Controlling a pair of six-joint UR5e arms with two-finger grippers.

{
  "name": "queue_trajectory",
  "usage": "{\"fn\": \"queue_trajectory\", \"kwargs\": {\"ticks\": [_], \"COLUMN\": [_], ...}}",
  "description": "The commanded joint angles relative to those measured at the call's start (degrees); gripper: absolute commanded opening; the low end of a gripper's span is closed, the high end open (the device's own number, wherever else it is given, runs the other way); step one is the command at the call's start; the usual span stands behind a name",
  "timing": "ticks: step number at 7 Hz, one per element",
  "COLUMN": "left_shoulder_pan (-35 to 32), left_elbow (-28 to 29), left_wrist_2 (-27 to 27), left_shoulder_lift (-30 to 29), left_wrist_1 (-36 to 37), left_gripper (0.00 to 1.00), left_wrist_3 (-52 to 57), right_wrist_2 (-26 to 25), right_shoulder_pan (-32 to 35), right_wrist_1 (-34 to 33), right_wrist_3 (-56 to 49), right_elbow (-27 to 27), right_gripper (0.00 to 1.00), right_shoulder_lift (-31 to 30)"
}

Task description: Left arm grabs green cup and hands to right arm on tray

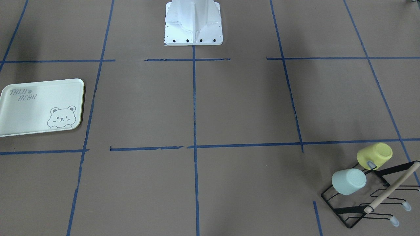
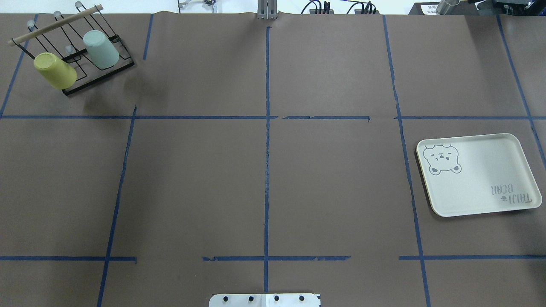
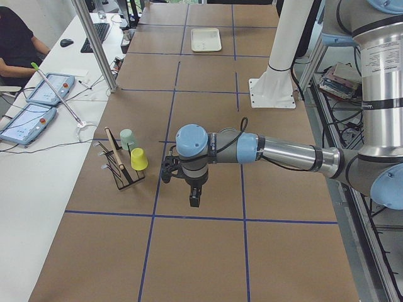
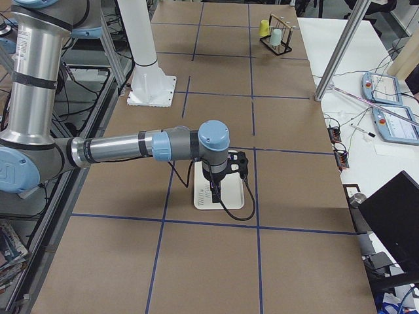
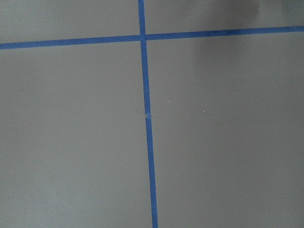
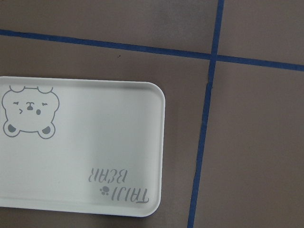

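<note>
The green cup (image 2: 101, 49) is being held mouth-down and tilted on a prong of the black wire rack (image 2: 102, 76), at the far corner of the bench (image 2: 192, 183) on the robot's left, with the yellow cup (image 2: 55, 70) just beside it on the robot's side. The left claw (image 3: 195, 200) is being poised above bare bench, well apart from the rack, so the cup is lying outward from it, beyond the yellow one. The right claw (image 4: 216, 193) is being hung over the tray (image 2: 477, 200), far from the cup; the left arm (image 3: 283, 153) is being judged the nearer. Whether either claw is parted or closed cannot be told.
</note>
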Motion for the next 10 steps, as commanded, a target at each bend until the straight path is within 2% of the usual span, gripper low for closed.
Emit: {"fn": "queue_trajectory", "kwargs": {"ticks": [1,3,4,5,6,7,9,10], "left_shoulder_pan": [0.00,-0.17,0.00,0.09,0.44,0.79,4.12,4.57], "left_elbow": [0.18,-0.51,-0.95,-0.70,-0.87,-0.87,1.75,3.77], "left_wrist_2": [-0.33,-0.50,-2.59,-7.66,-7.79,-7.80,-7.53,-7.53], "left_shoulder_lift": [0.36,1.06,1.50,1.50,-1.46,-6.53,-13.75,-19.71], "left_wrist_1": [-0.44,-0.53,-2.27,-6.12,-10.24,-10.63,-9.24,-7.40], "left_gripper": [1.00,1.00,1.00,1.00,1.00,1.00,1.00,1.00], "left_wrist_3": [0.49,0.32,0.50,-3.51,-9.46,-16.66,-19.54,-24.50], "right_wrist_2": [0.01,0.10,0.18,0.27,0.36,0.36,1.23,1.59], "right_shoulder_pan": [0.00,0.00,0.00,0.00,0.00,0.00,0.00,0.00], "right_wrist_1": [0.03,-0.06,-0.06,-0.06,0.03,0.03,0.03,0.03], "right_wrist_3": [0.00,0.09,0.09,0.18,0.18,0.27,0.53,0.79], "right_elbow": [0.12,0.03,0.12,0.12,0.12,0.12,0.64,1.69], "right_gripper": [1.00,1.00,1.00,1.00,1.00,1.00,1.00,1.00], "right_shoulder_lift": [-0.14,-0.14,-0.14,-0.14,-0.14,-0.14,-0.05,-0.05]}}
